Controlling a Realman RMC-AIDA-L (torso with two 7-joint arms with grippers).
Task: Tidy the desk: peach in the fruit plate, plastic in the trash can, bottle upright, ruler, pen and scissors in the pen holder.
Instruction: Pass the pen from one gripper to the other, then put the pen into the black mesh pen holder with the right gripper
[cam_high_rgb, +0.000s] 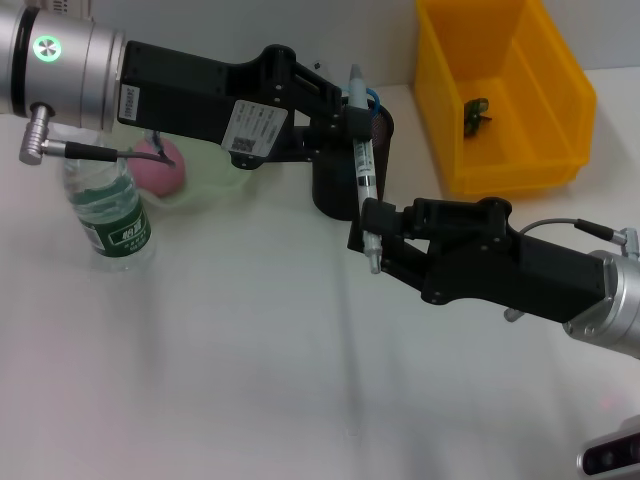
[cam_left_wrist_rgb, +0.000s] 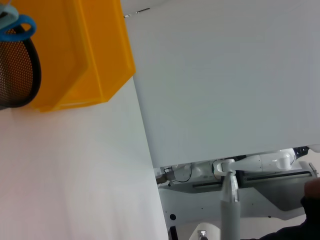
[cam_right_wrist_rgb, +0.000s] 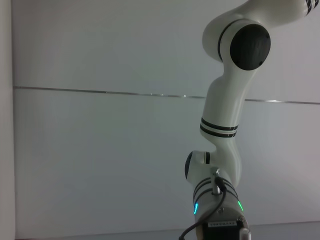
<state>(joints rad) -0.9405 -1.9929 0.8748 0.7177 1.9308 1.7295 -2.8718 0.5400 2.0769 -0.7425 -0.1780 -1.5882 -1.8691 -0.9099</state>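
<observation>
Right gripper (cam_high_rgb: 372, 232) nearest, meeting the left gripper (cam_high_rgb: 352, 128) on one pen (cam_high_rgb: 362, 172).

The pen stands nearly upright above the white desk (cam_high_rgb: 250, 370) — its lower end sits in the right gripper's fingers, its upper part against the left gripper's, and both of them are clamped on it. Just behind it is the black mesh pen holder (cam_high_rgb: 340, 185) with blue scissors handles (cam_left_wrist_rgb: 17, 27) showing at its rim. The peach (cam_high_rgb: 160, 165) lies in the pale fruit plate (cam_high_rgb: 215, 170); the bottle (cam_high_rgb: 108, 215) stands upright beside it. The yellow trash can (cam_high_rgb: 505, 95) holds a dark scrap (cam_high_rgb: 476, 113). Behind the desk — a plain white wall (cam_right_wrist_rgb: 100, 140) with a thin horizontal seam.
</observation>
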